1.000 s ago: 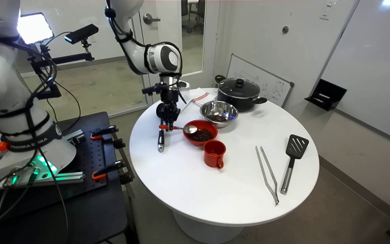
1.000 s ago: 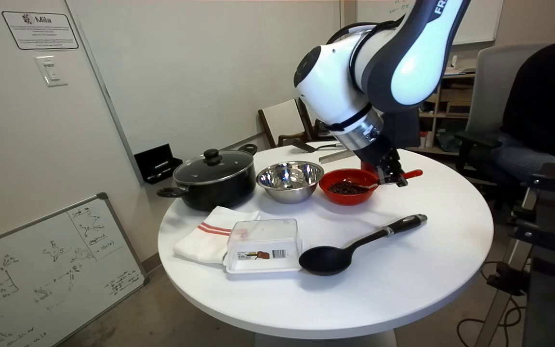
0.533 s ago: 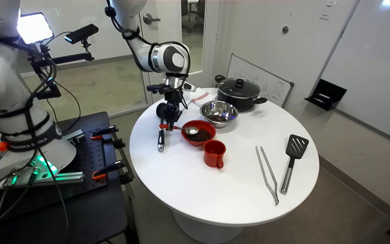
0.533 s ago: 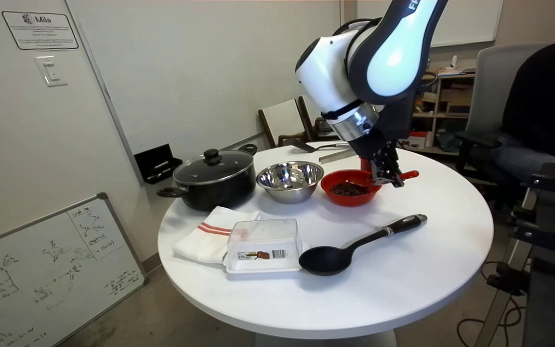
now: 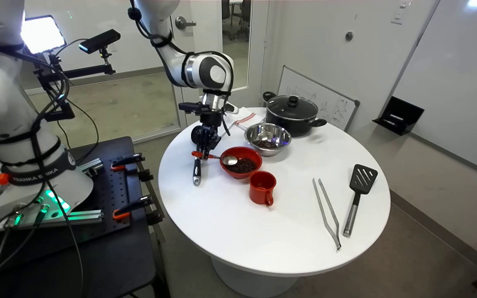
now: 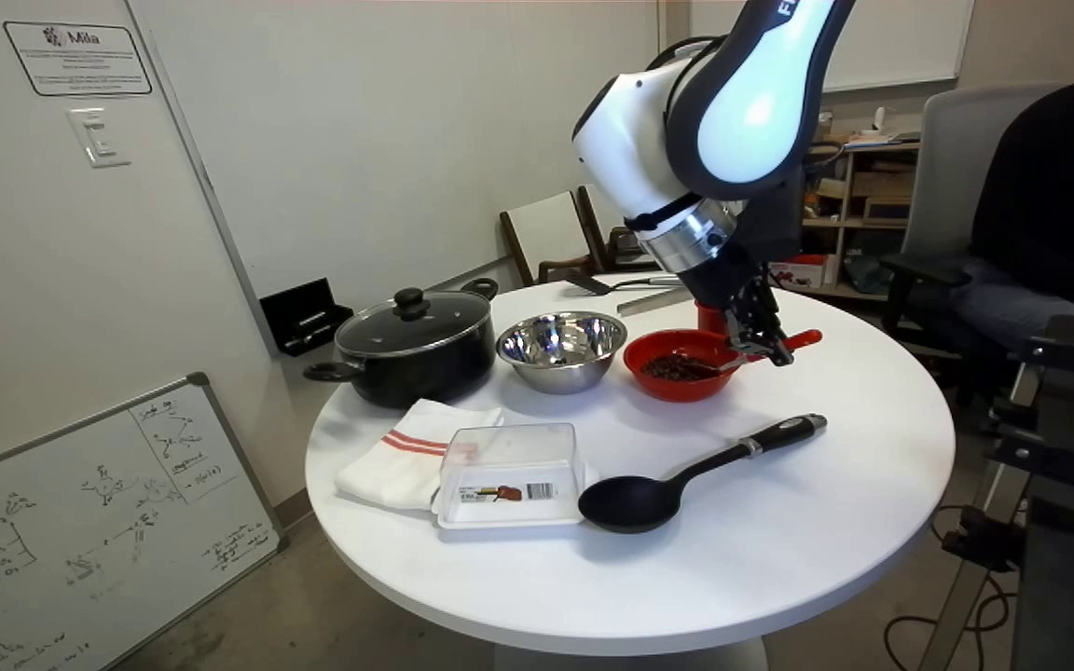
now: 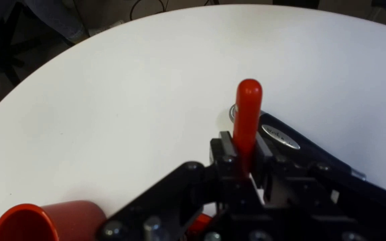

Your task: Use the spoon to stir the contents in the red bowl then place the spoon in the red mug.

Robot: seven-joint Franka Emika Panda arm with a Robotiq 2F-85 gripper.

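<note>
My gripper (image 5: 206,153) is shut on the red handle of a metal-headed spoon (image 5: 230,160). The handle end sticks out past the fingertips in the wrist view (image 7: 248,103). The spoon's head is inside the red bowl (image 5: 235,174), at the rim side nearest me, over small dark contents; in an exterior view it reaches into them (image 6: 709,366). The red mug (image 5: 259,193) stands upright beside the bowl, partly hidden behind it in an exterior view (image 6: 710,319). A larger black spoon (image 6: 630,503) lies on the table, its handle below my gripper in the wrist view (image 7: 307,147).
A steel bowl (image 6: 560,376) stands next to the red bowl, with a black lidded pot (image 6: 425,362) beyond. A clear plastic box (image 6: 509,480) and a towel (image 6: 392,461) lie near the edge. Metal tongs (image 5: 326,217) and a slotted spatula (image 5: 362,180) lie across the table.
The arm has shifted and tilted slightly. The spoon head has moved a little within the bowl. The red bowl has slid slightly toward the robot's base side. The mug has not moved.
</note>
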